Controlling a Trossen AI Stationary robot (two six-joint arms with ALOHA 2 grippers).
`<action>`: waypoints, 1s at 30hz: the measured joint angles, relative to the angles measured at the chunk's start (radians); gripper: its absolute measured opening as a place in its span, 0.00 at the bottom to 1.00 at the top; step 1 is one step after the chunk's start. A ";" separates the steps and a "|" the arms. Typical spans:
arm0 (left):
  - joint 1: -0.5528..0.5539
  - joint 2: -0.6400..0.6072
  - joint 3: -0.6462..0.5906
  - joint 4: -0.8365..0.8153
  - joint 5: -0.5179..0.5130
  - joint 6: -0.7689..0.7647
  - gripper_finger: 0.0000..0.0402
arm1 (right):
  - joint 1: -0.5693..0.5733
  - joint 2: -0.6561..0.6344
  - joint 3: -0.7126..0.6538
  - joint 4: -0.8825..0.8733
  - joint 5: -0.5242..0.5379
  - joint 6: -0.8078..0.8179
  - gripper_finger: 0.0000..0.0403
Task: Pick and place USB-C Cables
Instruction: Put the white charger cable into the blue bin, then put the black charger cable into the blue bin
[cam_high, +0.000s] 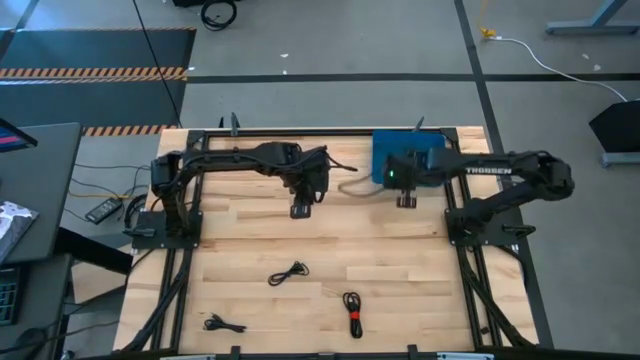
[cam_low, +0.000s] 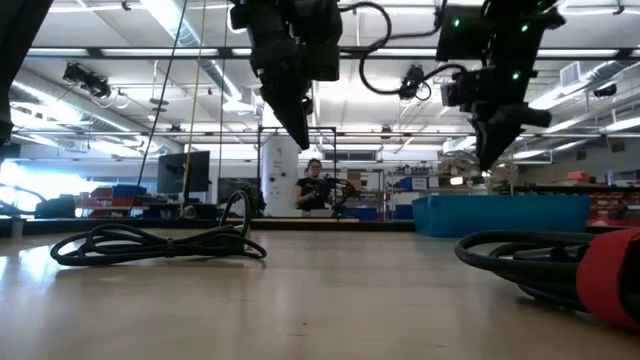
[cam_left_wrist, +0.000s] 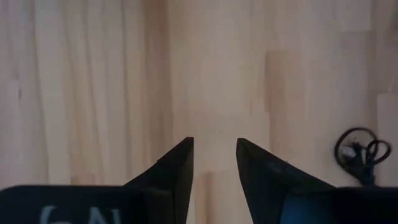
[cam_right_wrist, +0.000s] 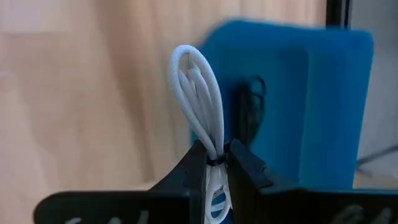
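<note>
A white coiled cable (cam_right_wrist: 198, 87) is in my right gripper (cam_right_wrist: 216, 149), which is shut on it above the table just near of the blue tray (cam_high: 432, 150). One black cable (cam_right_wrist: 250, 109) lies inside the tray. My left gripper (cam_left_wrist: 214, 146) hangs open over bare wood at the table's far middle (cam_high: 302, 210), touching nothing. Three black coiled cables lie flat on the near half of the table: one in the middle (cam_high: 288, 272), one with a red band (cam_high: 352, 314), and one near the left corner (cam_high: 223, 324). My right gripper pinches the white cable between its two fingers at the bundle's tied waist (cam_right_wrist: 216, 160), coming from above and pointing down. The looped end (cam_right_wrist: 194, 62) sticks out past the fingertips. The cable is lifted clear of the table.
Black frame rails (cam_high: 465, 250) run along the table's left, right and far sides. The low view shows a black cable (cam_low: 150, 243) and the red-banded one (cam_low: 560, 265) close to the camera, and a person (cam_low: 316, 185) far off in the room behind.
</note>
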 joint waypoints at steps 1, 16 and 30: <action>-0.007 0.000 0.000 0.006 0.000 -0.012 0.31 | -0.038 0.005 0.000 0.001 -0.011 -0.012 0.11; -0.138 0.000 0.000 -0.001 0.000 -0.123 0.31 | -0.322 0.123 0.000 0.013 -0.064 -0.056 0.15; -0.159 -0.047 0.001 -0.227 -0.004 -0.356 0.31 | -0.330 0.124 0.000 0.141 -0.047 -0.058 0.61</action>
